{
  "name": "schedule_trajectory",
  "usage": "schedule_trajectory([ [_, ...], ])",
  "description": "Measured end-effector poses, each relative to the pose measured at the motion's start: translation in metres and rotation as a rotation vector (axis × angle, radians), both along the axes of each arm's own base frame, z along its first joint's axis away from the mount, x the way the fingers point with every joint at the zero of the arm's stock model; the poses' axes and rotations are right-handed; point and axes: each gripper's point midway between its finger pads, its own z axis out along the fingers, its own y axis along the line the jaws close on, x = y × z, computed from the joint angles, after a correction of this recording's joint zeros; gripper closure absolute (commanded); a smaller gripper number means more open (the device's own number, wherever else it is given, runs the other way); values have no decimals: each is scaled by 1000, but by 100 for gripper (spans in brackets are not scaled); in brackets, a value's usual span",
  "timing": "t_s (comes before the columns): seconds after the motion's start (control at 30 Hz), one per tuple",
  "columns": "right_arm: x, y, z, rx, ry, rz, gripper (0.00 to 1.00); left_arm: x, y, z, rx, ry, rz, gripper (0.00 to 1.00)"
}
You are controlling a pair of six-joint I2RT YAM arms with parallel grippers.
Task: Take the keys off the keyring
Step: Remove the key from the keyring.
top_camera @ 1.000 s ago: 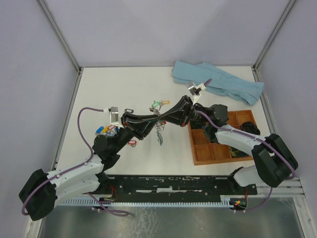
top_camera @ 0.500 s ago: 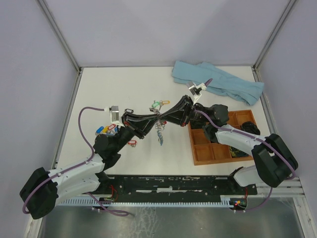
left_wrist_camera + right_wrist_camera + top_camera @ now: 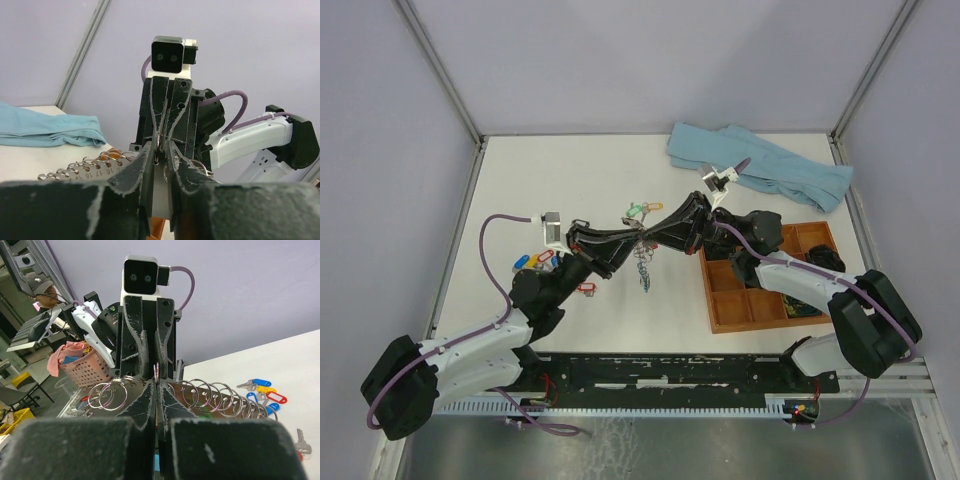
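Note:
The keyring (image 3: 642,266), a silvery numbered strip carrying several split rings, hangs above the table's middle between both grippers. My left gripper (image 3: 637,238) and right gripper (image 3: 653,235) meet tip to tip, each shut on it. In the left wrist view my left gripper (image 3: 161,150) pinches a thin ring, with the strip (image 3: 82,168) to its left. In the right wrist view my right gripper (image 3: 156,382) pinches a split ring, with rings (image 3: 220,397) fanned on both sides. Loose keys lie on the table: coloured tags (image 3: 534,261) at left, a red one (image 3: 586,289), and green and yellow ones (image 3: 638,210).
A light-blue towel (image 3: 760,172) lies at the back right. A wooden compartment tray (image 3: 720,312) holding black items (image 3: 825,262) stands at the right, under the right arm. A small black frame (image 3: 580,224) lies near the left arm.
Both grippers stay pinched on the keyring at the same spot. The left arm has shifted only very slightly.

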Motion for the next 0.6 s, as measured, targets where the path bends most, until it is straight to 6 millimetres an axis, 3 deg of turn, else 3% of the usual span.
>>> schedule_trajectory([
  [0.1,0,0,0,-1,-1,-1,100,-1,0,2,-2,-3,-4,75],
  [0.17,0,0,0,-1,-2,-1,99,-1,0,3,-4,-6,-5,94],
  [0.2,0,0,0,-1,-2,0,99,-1,-1,3,-4,-7,-8,97],
  [0.4,-2,-1,1,0,-9,5,99,-2,-2,4,6,-13,-18,97],
  [0.6,-2,-2,-2,-28,-27,-6,78,-1,-4,2,45,-19,-10,97],
])
